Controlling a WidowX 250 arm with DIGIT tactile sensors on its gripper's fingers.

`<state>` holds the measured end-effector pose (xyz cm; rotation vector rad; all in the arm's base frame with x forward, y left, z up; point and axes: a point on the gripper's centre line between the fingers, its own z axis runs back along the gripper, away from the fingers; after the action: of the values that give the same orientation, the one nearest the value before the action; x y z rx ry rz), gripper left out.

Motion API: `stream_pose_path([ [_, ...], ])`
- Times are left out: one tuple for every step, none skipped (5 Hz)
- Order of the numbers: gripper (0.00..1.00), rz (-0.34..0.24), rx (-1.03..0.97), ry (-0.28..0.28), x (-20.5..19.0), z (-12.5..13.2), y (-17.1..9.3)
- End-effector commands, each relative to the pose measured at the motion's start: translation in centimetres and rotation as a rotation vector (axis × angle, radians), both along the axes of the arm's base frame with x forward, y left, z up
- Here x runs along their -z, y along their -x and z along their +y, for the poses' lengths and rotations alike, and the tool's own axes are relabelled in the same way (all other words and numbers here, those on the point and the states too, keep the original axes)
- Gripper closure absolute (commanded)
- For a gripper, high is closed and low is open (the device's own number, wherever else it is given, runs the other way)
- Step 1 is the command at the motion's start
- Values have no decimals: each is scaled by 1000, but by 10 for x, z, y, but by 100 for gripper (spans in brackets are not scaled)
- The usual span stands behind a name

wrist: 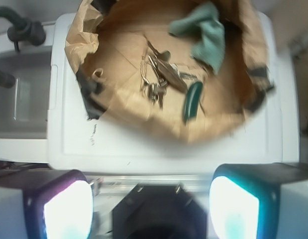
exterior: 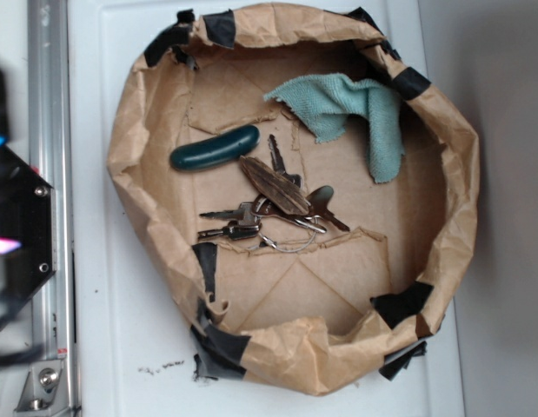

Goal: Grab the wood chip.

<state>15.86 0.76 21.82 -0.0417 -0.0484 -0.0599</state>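
The wood chip (exterior: 275,185) is a dark brown pointed sliver lying flat on the keys in the middle of a crumpled paper-bag bowl (exterior: 129,156). In the wrist view the wood chip (wrist: 172,77) shows as a blurred dark streak far ahead. My gripper (exterior: 3,195) is a dark blur at the left edge of the exterior view, outside the bowl and well apart from the chip. In the wrist view the gripper (wrist: 151,206) is open, its two fingers (wrist: 64,209) spread wide with nothing between them.
Metal keys (exterior: 238,221) lie under and left of the chip. A dark green pickle-shaped object (exterior: 215,148) lies up-left of it, a teal cloth (exterior: 360,109) lies up-right of it inside the bowl. The taped bowl sits on a white surface (exterior: 121,330); a metal rail (exterior: 49,130) runs along the left.
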Motion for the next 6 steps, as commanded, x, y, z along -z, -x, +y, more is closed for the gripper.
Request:
stream_pose_path([
  [0,6,172,-24,29,14,-75],
  [0,31,263,-25,61,8,-87],
  [0,69,282,-17,90,5,-95],
  [0,40,306,-32,123,-2,-92],
  [0,23,310,-31,153,0,-94],
  [0,43,338,-86,177,-1,-96],
])
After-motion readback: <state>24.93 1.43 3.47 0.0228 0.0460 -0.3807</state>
